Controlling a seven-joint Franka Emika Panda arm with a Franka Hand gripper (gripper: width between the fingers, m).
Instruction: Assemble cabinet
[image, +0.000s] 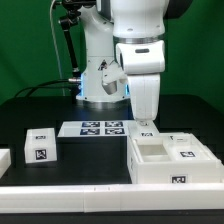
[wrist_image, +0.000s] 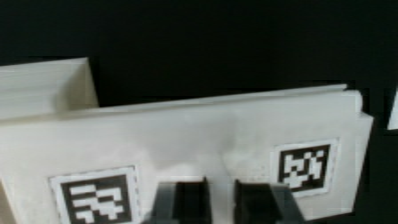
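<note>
The cabinet (image: 150, 168) is a large white box with open compartments, lying on the black table at the exterior view's right, with a tag on its front. A tagged white block (image: 186, 151) sits in it. My gripper (image: 147, 122) points straight down at the cabinet's back wall. In the wrist view the cabinet (wrist_image: 196, 125) fills the lower part of the picture with two tags. My gripper (wrist_image: 224, 192) has its dark fingers (wrist_image: 183, 203) close together with a thin strip of white wall between them. A loose tagged drawer block (image: 40, 148) lies at the exterior view's left.
The marker board (image: 100, 128) lies flat behind the cabinet, near the robot base. A long white border rail (image: 80, 196) runs along the front. Another white part (image: 3, 160) shows at the left edge.
</note>
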